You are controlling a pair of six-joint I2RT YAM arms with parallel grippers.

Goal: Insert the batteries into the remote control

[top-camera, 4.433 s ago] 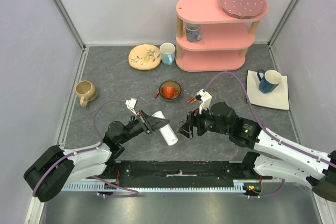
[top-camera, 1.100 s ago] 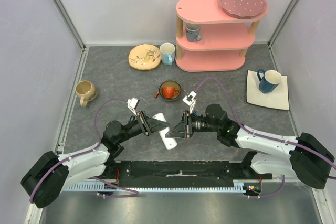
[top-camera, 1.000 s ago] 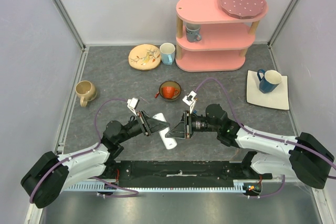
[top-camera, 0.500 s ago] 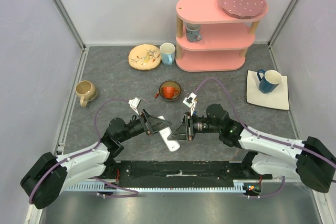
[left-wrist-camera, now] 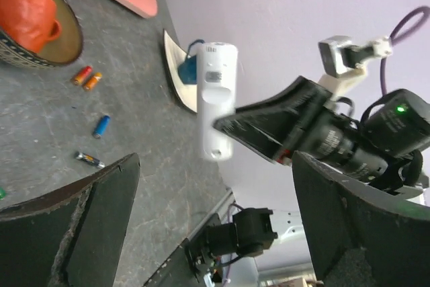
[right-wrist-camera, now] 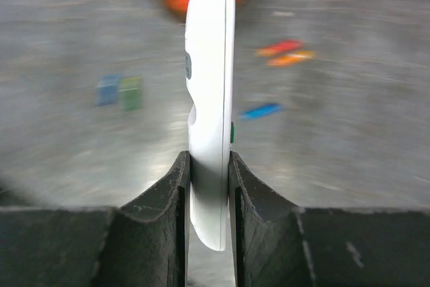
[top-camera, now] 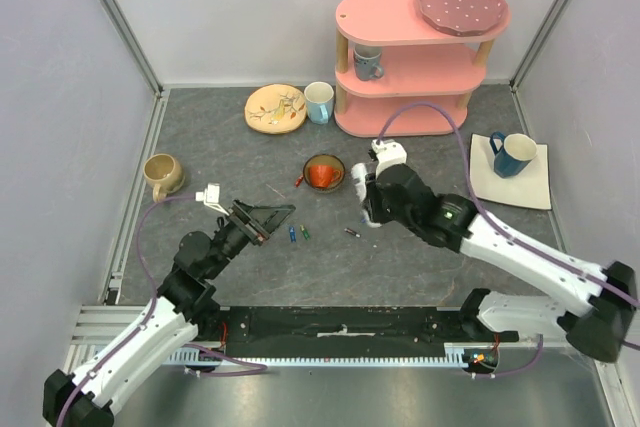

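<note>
Over the middle of the grey table (top-camera: 200,147), just near-right of the bowl (top-camera: 341,169) that holds an orange cup (top-camera: 321,176), the remote control (right-wrist-camera: 209,85) is carried clear of the surface. The right gripper (right-wrist-camera: 209,166) pinches it by its broad faces close to one end, jaws narrow and closed on the white body, and most of its length sticks out past the fingertips. The left wrist view shows the remote's back. Whether the battery bay is open, I cannot tell. The batteries lie loose on the mat to the left and nearer: a blue battery (top-camera: 292,234) and a green battery (top-camera: 305,233) just beside each other, and a dark battery (top-camera: 352,233) apart to their right. A red and orange pair (left-wrist-camera: 87,76) lies close to the bowl. The left gripper (top-camera: 278,222) hangs left of these, jaws wide and empty. Risks: the end-only pinch may let the remote pivot or slip if pushed during insertion. The small round cells may roll away under a closing jaw. The blue and green cells sit close enough for both to be caught at once.
</note>
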